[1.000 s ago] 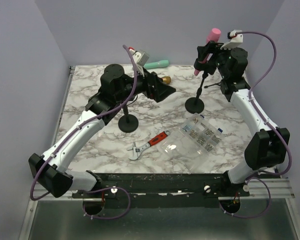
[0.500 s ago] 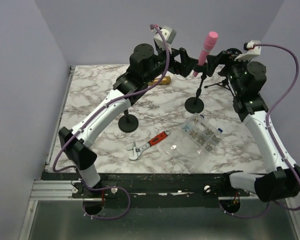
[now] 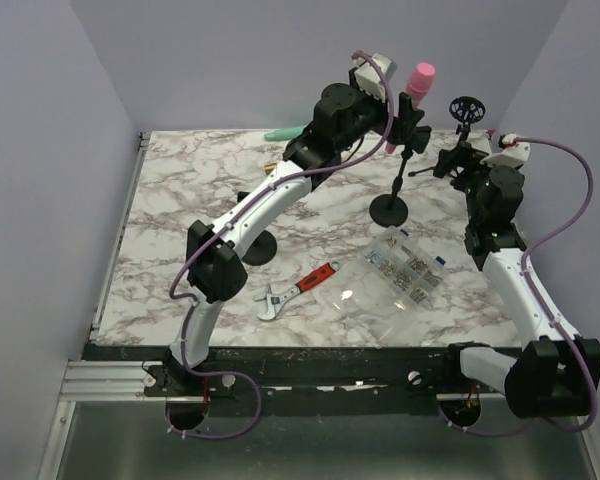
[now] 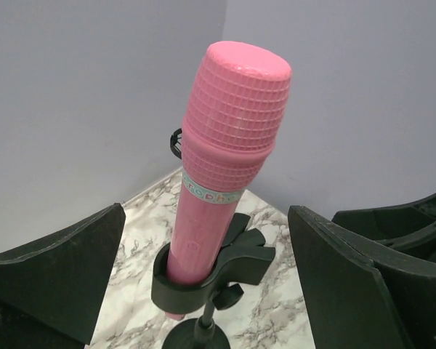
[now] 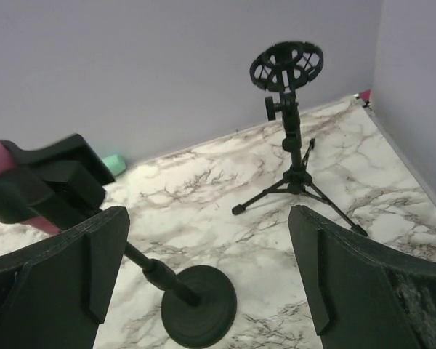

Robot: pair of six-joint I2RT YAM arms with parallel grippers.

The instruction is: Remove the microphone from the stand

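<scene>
Since half a second ago, my left arm has swung farther right and brought the left gripper (image 3: 405,105) up to the mic (image 3: 418,80), while my right arm has drawn back toward the right edge of the table (image 3: 180,230). The pink mic sits head up and tilted in a black clip (image 4: 218,270) at the top of the stand (image 3: 391,208), whose round base rests at the back right of the marble top. Through the left wrist camera I see the left gripper spread wide, with one of its fingers (image 4: 58,276) on each side of the mic. Neither touches it, and nothing is grasped. The right gripper (image 5: 207,273) is likewise released and empty, just right of the stand and apart from it, looking down at the base. Beyond it, a black tripod (image 5: 289,123) with a ring mount stands near the back right corner. Nearer to me lie a clear box (image 3: 400,275) of small parts and a red-handled wrench (image 3: 298,290), well apart from the stand. A second stand (image 3: 257,247) is at centre left, partly behind my left arm.
</scene>
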